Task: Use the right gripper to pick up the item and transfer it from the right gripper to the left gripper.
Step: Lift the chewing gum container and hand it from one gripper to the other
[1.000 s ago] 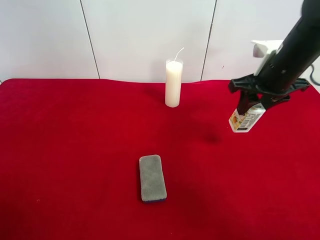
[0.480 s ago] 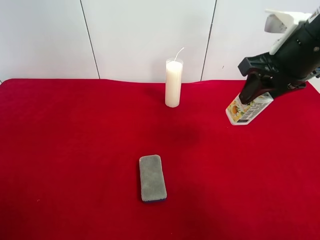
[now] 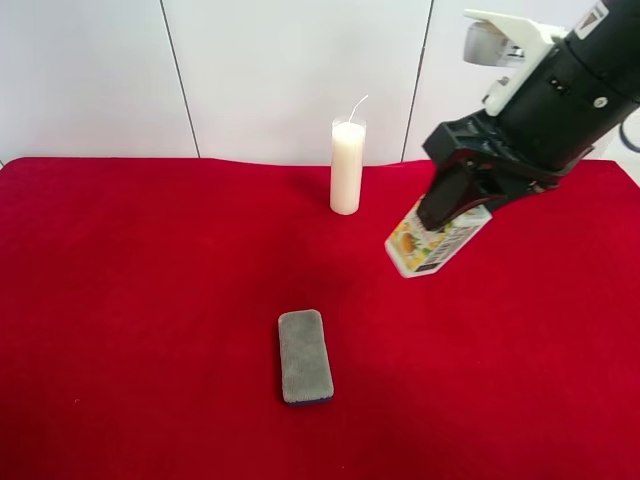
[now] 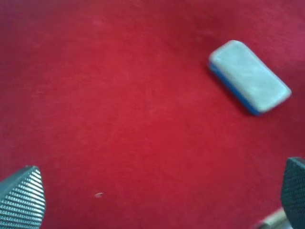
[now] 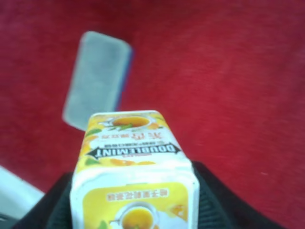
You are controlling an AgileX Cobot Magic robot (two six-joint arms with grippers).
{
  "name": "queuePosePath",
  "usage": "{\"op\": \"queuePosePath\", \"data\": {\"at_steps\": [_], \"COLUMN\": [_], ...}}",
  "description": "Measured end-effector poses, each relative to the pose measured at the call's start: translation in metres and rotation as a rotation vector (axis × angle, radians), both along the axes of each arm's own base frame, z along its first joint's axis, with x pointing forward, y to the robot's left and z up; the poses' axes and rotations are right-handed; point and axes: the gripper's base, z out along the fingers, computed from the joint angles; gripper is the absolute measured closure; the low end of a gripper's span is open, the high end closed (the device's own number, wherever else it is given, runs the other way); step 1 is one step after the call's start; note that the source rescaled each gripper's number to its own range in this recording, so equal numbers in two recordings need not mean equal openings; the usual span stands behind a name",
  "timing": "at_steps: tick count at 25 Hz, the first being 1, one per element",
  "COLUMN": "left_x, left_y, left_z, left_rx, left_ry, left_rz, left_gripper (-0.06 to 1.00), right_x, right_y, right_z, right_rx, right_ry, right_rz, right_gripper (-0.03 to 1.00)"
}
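The item is a white and yellow Doublemint box (image 3: 437, 240). My right gripper (image 3: 452, 203) is shut on it and holds it tilted in the air above the red cloth, right of the candle. In the right wrist view the box (image 5: 133, 176) fills the lower middle between the black jaws. My left gripper (image 4: 157, 195) is open and empty; only its two fingertips show at the picture's lower corners, above bare red cloth. The left arm is out of the exterior high view.
A tall white candle (image 3: 346, 167) stands at the back of the red table (image 3: 150, 300). A grey pad with a blue base (image 3: 304, 355) lies flat near the middle front; it also shows in the right wrist view (image 5: 97, 78) and the left wrist view (image 4: 249, 76).
My right gripper has lifted the box off the cloth at the far right and carried it leftward and toward the table's middle.
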Motion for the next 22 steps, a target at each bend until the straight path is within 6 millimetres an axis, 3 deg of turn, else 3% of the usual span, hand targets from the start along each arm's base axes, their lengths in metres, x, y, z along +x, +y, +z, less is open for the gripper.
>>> {"op": "queuePosePath", "data": {"at_steps": [6,19,22], "left_x": [0.015,0.07,0.081], "left_y": [-0.008,-0.043,-0.055], "left_z": [-0.001,-0.011,-0.005], "left_rx": [0.021,0.113,0.13], "left_ry": [0.043,0.103,0.091], "left_rz": [-0.109,-0.31,-0.358], "left_gripper": [-0.06,-0.06,-0.06], "right_x": [-0.006,-0.007,-0.006], "right_y": [0.017,0.022,0.024], "right_z": [0.003,0.007,0.008], "right_rx": [0.072,0.15,0.178], "right_ry": [-0.008,0.009,0.01], "right_rz": [0.029,0.007,-0.004], "right_gripper": [0.95,0.95,0.95]}}
